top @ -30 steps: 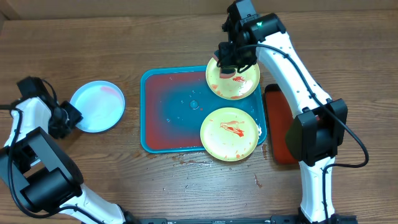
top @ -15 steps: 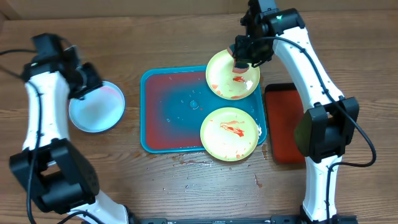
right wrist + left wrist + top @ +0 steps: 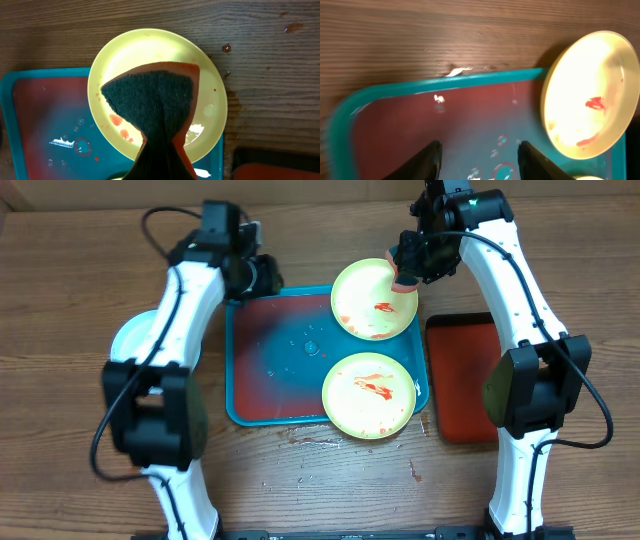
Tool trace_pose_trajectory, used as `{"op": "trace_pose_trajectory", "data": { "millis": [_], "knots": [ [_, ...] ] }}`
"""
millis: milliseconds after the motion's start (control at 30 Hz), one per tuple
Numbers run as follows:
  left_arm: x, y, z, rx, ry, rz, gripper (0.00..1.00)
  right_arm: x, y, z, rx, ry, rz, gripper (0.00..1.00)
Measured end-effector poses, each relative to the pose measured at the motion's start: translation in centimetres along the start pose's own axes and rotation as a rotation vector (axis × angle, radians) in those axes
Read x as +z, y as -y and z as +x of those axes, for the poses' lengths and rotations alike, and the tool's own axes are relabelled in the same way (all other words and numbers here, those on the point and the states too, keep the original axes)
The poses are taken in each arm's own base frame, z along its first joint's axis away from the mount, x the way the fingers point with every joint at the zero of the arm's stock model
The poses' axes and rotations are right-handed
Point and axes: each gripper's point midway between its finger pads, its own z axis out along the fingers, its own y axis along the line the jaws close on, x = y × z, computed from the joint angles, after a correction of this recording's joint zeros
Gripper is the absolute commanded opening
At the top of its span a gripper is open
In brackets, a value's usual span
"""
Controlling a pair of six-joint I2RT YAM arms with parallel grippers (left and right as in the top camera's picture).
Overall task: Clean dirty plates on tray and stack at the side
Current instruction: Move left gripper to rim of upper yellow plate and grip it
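Scrub step: my right gripper [image 3: 408,265] clenches the sponge [image 3: 150,97] over the yellow plate [image 3: 362,315] at the tray's [image 3: 270,395] 1 o'clock corner; left gripper [image 3: 480,152] jaws released, empty. Next, I judge, I wipe its smears

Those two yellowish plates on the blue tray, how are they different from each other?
The far plate has the right claw holding a sponge over it; the near plate has nothing above it. The far plate shows small red spots, while the near plate carries a longer red smear across its middle. Both are round, pale yellow-green, alike in size, and overlap the rim of the tray on its right side.
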Motion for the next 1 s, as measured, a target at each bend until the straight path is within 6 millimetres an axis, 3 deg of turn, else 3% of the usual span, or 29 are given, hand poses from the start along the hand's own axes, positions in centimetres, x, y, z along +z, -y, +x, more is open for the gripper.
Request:
{"op": "trace_pose_trajectory", "data": {
  "millis": [333, 567, 1000],
  "knots": [
    [5.3, 5.0, 0.7, 0.088, -0.084, 0.05, 0.54, 0.0, 0.0, 0.4, 0.003, -0.015, 0.0, 0.04],
    [8.0, 6.5, 1.6, 0.144, -0.106, 0.089, 0.55, 0.0, 0.0, 0.4, 0.004, -0.017, 0.0, 0.04],
    [8.8, 7.1, 1.1, 0.188, -0.077, 0.111, 0.52, 0.0, 0.1, 0.5, 0.005, -0.02, 0.001, 0.04]
  ]
}}
